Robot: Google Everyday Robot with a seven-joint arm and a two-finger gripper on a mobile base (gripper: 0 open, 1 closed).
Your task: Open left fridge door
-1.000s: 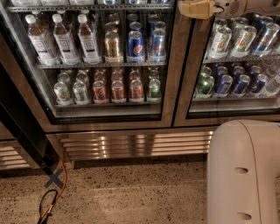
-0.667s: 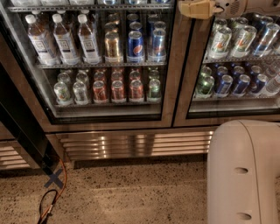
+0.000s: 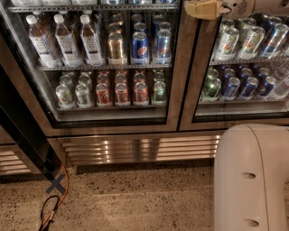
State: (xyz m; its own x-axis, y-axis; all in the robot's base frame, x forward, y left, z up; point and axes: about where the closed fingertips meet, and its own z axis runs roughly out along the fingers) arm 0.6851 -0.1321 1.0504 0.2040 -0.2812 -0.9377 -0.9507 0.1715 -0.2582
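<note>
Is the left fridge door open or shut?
Shut: the left fridge door lies flush with the right door, no gap visible. The claw is by its right frame, high up.

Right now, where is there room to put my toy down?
The speckled floor is bare between the orange cable and the robot's white body, below the steel grille. The shelves behind the left fridge door are packed. The pincer is up top, at the frame between the doors.
</note>
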